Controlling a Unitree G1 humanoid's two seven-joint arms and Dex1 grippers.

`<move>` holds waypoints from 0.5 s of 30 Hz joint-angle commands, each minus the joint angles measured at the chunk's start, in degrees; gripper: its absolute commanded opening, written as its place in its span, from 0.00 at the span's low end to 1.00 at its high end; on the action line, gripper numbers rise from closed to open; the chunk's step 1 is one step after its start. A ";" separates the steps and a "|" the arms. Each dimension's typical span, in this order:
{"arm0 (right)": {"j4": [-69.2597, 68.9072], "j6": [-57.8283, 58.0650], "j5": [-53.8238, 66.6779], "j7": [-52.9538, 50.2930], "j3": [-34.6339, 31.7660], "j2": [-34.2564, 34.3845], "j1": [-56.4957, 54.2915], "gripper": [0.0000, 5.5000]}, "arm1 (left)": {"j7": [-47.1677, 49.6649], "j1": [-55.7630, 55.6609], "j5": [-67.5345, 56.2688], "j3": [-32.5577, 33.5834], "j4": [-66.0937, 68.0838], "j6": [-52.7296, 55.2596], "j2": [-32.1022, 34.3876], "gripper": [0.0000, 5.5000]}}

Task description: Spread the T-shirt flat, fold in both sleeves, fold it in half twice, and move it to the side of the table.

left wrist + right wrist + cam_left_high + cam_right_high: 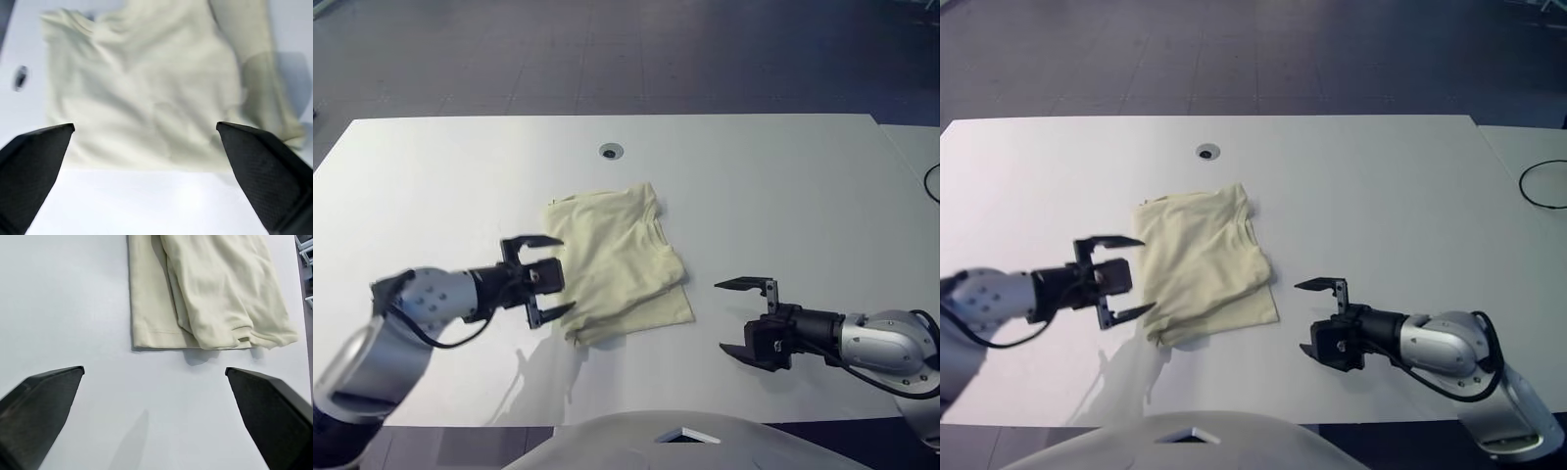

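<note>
A pale yellow T-shirt (617, 262) lies folded into a rough rectangle near the middle of the white table (783, 186). My left gripper (553, 276) is open right at the shirt's left edge, its fingers spanning that edge without closing on cloth. In the left wrist view the T-shirt (156, 98) lies just beyond the open fingertips. My right gripper (732, 315) is open over bare table, a short way to the right of the shirt's near right corner. The right wrist view has the T-shirt (205, 293) lying ahead, with stacked folded layers at its edge.
A small round grommet hole (611, 151) sits in the table behind the shirt. A black cable (1542, 183) lies on a second surface at the far right. Bare tabletop extends on both sides of the shirt.
</note>
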 commanded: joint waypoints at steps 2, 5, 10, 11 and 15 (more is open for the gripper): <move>-2.57 1.64 -1.86 -1.99 1.34 1.11 2.39 0.98 | -4.99 0.52 -1.87 0.88 -1.92 -1.23 5.48 0.98; -2.41 1.57 -2.90 -2.68 2.75 1.33 1.71 0.98 | -4.27 9.27 -0.40 -1.08 -4.37 -4.00 5.87 0.98; 1.22 -1.26 -6.42 -3.59 6.57 1.33 -1.30 0.98 | -3.99 18.93 -5.67 1.41 -7.54 -4.02 2.86 0.98; 2.09 -1.84 -6.96 -3.86 7.24 1.40 -1.82 0.98 | -3.18 19.21 -5.20 1.58 -7.40 -4.65 2.59 0.98; 4.11 -2.94 -7.18 -4.41 8.03 1.47 -3.33 0.98 | 1.44 20.91 1.91 -0.96 -5.03 -9.89 2.04 0.98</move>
